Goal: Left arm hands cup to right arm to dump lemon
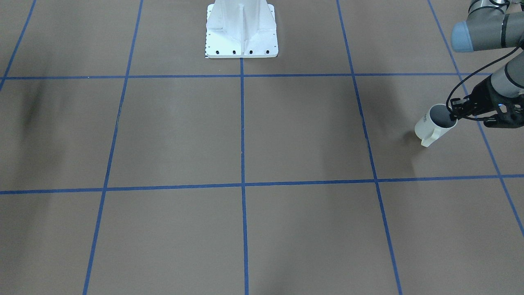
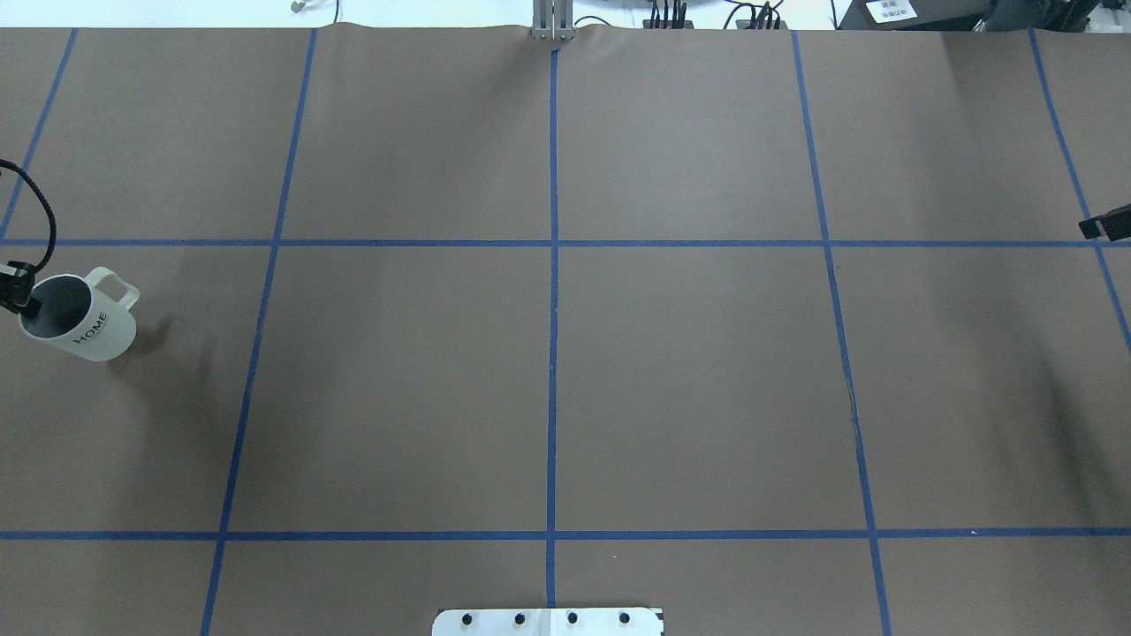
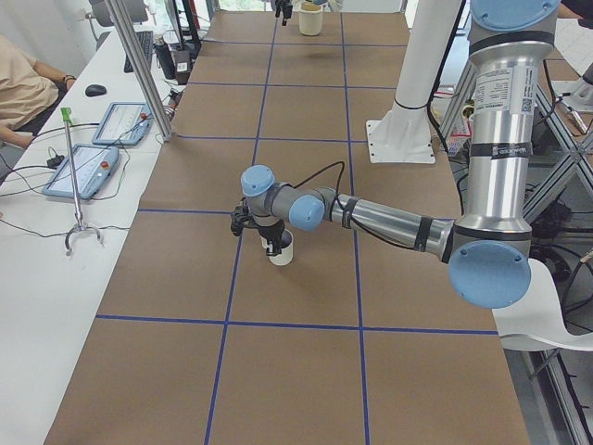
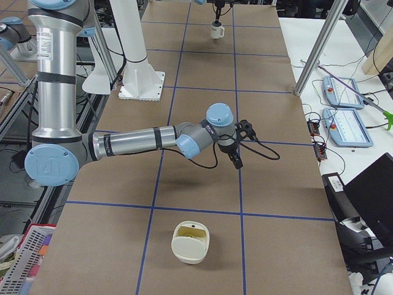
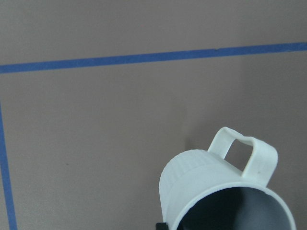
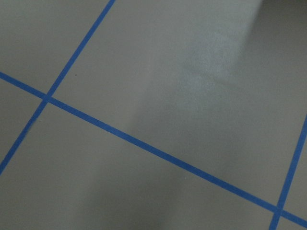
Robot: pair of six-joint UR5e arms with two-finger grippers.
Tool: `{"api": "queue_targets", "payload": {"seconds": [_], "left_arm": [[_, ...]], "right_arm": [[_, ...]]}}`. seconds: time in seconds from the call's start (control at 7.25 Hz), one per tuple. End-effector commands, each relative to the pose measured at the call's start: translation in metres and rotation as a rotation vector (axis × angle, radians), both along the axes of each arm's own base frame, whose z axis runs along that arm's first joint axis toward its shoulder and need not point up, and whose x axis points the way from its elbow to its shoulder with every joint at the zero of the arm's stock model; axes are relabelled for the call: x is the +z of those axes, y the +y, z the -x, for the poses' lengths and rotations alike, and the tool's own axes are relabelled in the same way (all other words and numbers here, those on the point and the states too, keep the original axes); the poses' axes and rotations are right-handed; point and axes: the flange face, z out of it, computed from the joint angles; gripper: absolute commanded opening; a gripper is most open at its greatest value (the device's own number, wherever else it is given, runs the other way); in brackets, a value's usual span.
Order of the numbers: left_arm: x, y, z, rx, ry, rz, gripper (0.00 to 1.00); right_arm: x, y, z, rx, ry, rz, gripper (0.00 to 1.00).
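Observation:
The white cup [image 1: 430,128] with a loop handle and the dark lettering "HOME" is upright, on or just over the brown table at its left end. My left gripper [image 1: 453,116] is shut on its rim. The cup also shows in the overhead view [image 2: 93,331], the exterior left view [image 3: 283,252] and the left wrist view [image 5: 201,184]. Its inside looks grey, and the lemon is hidden. Of my right gripper [image 2: 1094,229] only a dark tip shows at the right edge. It hangs over bare table in the exterior right view [image 4: 236,161], and I cannot tell whether it is open.
The white robot base [image 1: 241,30] stands at the middle of the robot's side. A cream container [image 4: 190,243] with something yellow inside sits on the table near the right end. Operator desks with tablets [image 3: 93,167] line the far side.

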Motion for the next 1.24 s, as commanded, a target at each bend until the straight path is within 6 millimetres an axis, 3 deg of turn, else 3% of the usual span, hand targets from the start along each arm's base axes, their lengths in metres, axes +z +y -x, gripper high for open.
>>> {"api": "queue_targets", "payload": {"seconds": [0.0,0.14,0.28,0.41,0.55,0.69,0.83,0.97,1.1], "left_arm": [[0.008,-0.004,-0.004,0.005,0.002,0.024,0.73],[0.004,-0.001,-0.002,0.003,0.006,0.019,1.00],[-0.004,-0.005,0.007,-0.011,0.013,0.002,1.00],[-0.022,-0.008,0.035,-0.060,0.027,-0.036,1.00],[-0.041,0.003,0.056,-0.089,0.048,-0.064,1.00],[-0.042,0.012,0.080,-0.103,0.080,-0.071,1.00],[-0.019,0.024,0.106,-0.064,0.064,-0.110,1.00],[-0.003,0.027,0.145,-0.050,0.046,-0.139,1.00],[0.013,0.031,0.167,-0.050,0.030,-0.110,1.00]], "right_arm": [[0.003,0.003,-0.007,-0.017,-0.043,0.075,1.00],[0.000,0.002,-0.016,-0.007,-0.055,0.088,1.00],[0.002,0.003,-0.019,-0.003,-0.054,0.092,1.00],[0.005,0.005,-0.025,0.005,-0.049,0.110,1.00],[0.015,0.012,-0.035,0.006,-0.038,0.121,1.00],[0.021,0.018,-0.052,0.020,-0.038,0.139,1.00],[0.016,0.020,-0.063,0.023,-0.038,0.175,1.00],[0.023,0.023,-0.084,0.015,-0.020,0.186,1.00],[0.028,0.026,-0.102,0.006,-0.006,0.198,1.00]]}}
